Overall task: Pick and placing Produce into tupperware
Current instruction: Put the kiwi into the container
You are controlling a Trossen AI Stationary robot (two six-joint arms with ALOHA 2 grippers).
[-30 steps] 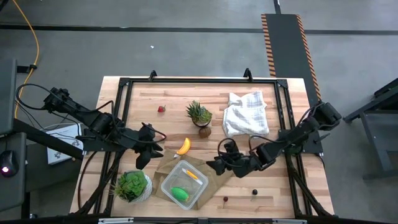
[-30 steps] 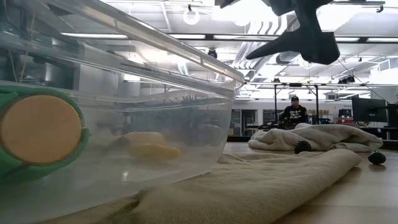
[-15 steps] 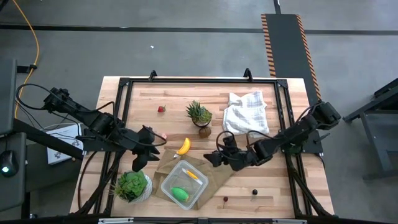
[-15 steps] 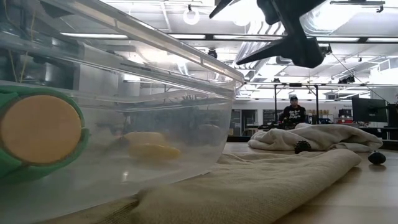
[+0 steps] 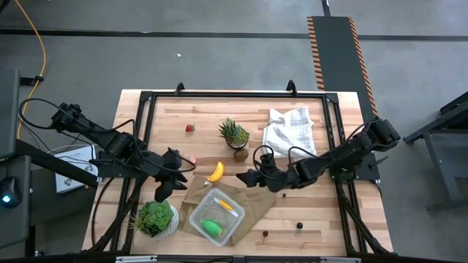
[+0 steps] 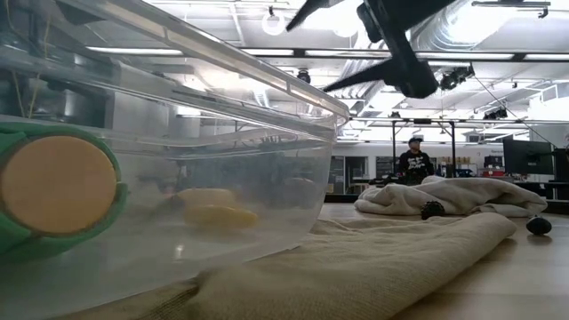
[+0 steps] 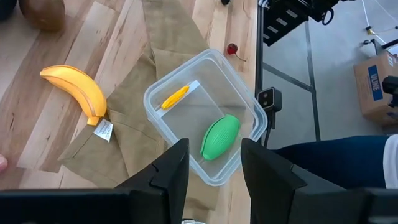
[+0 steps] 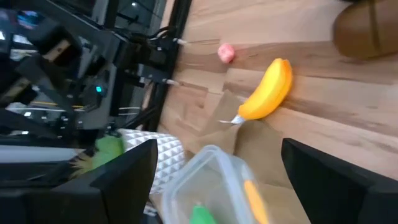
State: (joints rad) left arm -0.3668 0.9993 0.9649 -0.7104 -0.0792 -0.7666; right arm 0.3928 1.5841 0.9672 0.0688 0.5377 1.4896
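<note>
**Right hand lined up on the banana**

Tabletop [image 5: 175,117], then brown cloth under the clear tupperware [image 5: 217,217], which holds a green oval [image 5: 212,227] and a yellow-orange piece [image 5: 225,205].

Right hand [image 5: 245,177], fingers wide and empty, hangs near the banana [image 5: 215,172], probably the next pick.

Left hand [image 5: 170,180] waits beside the cloth, fingers open.

Right wrist view shows a pink bit [image 8: 226,52].
</note>
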